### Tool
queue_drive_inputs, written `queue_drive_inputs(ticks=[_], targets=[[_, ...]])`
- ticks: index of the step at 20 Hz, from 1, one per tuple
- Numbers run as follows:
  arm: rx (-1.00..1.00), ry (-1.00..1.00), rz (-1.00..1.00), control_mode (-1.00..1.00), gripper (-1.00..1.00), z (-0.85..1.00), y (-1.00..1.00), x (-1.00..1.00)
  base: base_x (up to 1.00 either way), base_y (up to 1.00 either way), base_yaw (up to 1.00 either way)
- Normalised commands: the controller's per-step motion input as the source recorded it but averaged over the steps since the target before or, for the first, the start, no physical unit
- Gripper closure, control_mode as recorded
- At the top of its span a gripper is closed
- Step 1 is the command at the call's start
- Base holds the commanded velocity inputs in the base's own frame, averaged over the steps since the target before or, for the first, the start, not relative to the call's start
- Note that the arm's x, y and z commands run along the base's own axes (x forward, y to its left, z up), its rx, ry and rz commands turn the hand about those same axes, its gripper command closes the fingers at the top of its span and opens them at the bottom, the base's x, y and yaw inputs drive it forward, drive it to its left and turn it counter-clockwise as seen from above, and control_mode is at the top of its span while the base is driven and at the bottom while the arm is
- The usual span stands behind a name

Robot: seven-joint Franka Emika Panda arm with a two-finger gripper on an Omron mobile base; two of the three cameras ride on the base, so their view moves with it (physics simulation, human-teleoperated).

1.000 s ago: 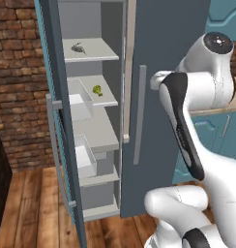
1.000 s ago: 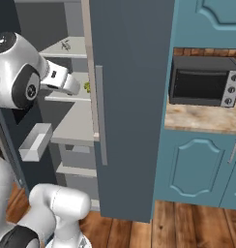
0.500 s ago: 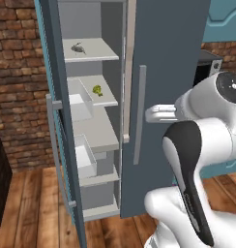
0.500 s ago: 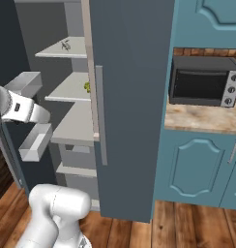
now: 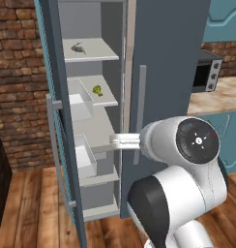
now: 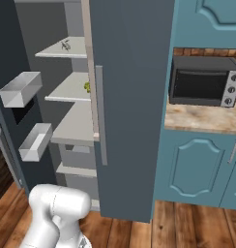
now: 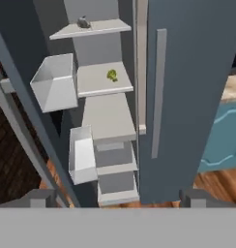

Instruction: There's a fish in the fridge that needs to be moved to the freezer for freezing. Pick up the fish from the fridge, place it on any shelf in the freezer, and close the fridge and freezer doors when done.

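Hand view: the fish lies on the top shelf of the open narrow compartment, small and dark, tail thin. Same fish in left base view and right base view. This compartment's door stands wide open and carries the bins; the wider door next to it is shut, its bar handle running vertical.

One shelf down sits a green broccoli floret, alone. The third shelf is bare.

Count: one fish, one floret, two white door bins, upper and lower, hung on the open door's inner face to keep the shelves free. Five shelf levels show, counting the two short ones at the bottom. One microwave on the desk to the right.

Claw: two dark tips set wide apart at the bottom edge, nothing between them, so released and empty, well back from the fish. Judgement: the arm is drawing back to go round the open door and close it, the fish being already placed.
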Motion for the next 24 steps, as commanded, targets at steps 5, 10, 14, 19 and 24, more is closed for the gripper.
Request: queue_drive_inputs(ticks=[5,10,14,19,24], targets=[[0.0,-0.13,-0.07,-1.0,-1.0,-0.24,1.0,0.0,0.0,0.0,0.0],[0.0,-0.15,-0.1,-1.0,-1.0,-0.4,1.0,0.0,0.0,0.0,0.0],[0.01,-0.07,-0.07,-1.0,-1.0,-0.55,0.95,0.03,0.0,0.0,0.0],[0.0,-0.14,-0.1,-1.0,-1.0,-0.26,0.83,0.39,0.0,0.0,0.0],[0.0,-0.03,-0.07,-1.0,-1.0,-0.21,0.22,0.58,0.0,0.0,0.0]])
